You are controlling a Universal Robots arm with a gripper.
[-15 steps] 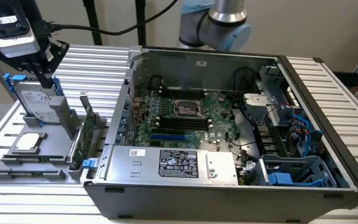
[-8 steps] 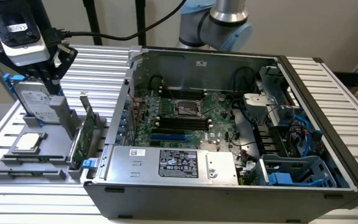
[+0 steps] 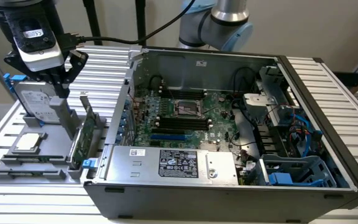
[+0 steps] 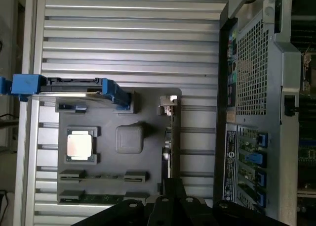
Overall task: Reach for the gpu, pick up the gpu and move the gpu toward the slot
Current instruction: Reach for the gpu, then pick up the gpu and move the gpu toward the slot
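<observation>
1. Exterior view: the slatted table [image 3: 347, 84] carries everything. The computer case [image 3: 229, 196] lies on it with its side off, so the motherboard [image 3: 185, 116] faces upward, likely for access from above.
2. The grey fixture [image 3: 51, 142] sits just beside the case and gives each part its own seat.
3. The hard drive [image 3: 35, 100] stands upright along the fixture's far edge.
4. The gpu [image 3: 87, 126] stands on its long edge in a groove along the fixture's edge nearest the case. Its top edge is bare, probably for a grasp from above.
5. The gripper [image 3: 62, 91] hangs above the fixture between hard drive and gpu, apart from both, its fingers drawn together on nothing.
6. The processor chip [image 3: 30, 142] lies flat in a recess.
</observation>
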